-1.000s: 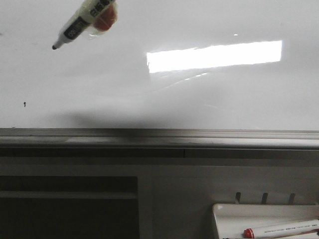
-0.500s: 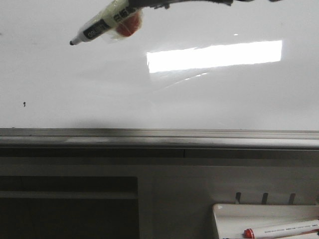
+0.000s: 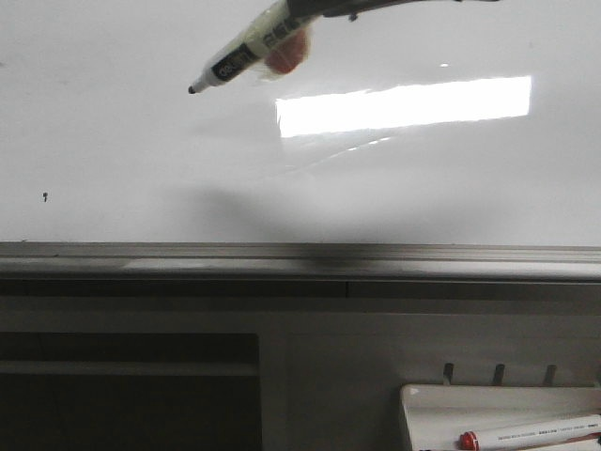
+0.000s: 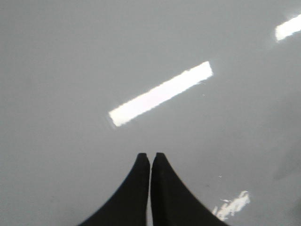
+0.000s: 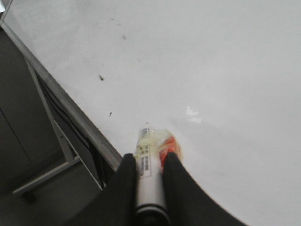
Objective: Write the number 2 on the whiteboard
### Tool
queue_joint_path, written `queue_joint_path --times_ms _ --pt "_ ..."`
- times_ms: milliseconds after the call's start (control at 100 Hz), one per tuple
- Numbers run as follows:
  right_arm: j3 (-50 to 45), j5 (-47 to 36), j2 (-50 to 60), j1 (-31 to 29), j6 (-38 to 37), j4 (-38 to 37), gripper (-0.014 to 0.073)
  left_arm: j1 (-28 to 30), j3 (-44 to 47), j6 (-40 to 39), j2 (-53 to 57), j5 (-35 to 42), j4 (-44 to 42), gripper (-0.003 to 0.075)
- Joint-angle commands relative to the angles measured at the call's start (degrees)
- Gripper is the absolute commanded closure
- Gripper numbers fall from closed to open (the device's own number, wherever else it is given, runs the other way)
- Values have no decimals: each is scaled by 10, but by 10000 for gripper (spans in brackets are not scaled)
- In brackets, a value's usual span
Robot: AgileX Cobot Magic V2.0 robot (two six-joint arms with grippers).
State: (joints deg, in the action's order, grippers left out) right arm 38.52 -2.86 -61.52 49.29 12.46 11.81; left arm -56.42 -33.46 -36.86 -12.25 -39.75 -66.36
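Whiteboard blank above its rail | right hand clamped on marker, tip near whiteboard's top | left hand closed, empty

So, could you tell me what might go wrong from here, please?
1. The whiteboard carries no stroke yet, and whether the marker tip touches it is unclear; it may skip.
2. The right pincer holds the marker around a taped orange lump, so it could twist under pressure.
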Motion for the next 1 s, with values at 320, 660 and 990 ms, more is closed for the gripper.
queue_joint_path --times_ms 320,660,990 --pt "39 -47 1 -10 5 -21 643 1 -14 -7 -6 32 -49 741" --pt "119 0 -63 -45 5 -29 643 1 -14 -7 -6 20 -42 741" --pt "121 -27 -75 -70 5 -29 643 1 -14 -7 -6 20 -16 741"
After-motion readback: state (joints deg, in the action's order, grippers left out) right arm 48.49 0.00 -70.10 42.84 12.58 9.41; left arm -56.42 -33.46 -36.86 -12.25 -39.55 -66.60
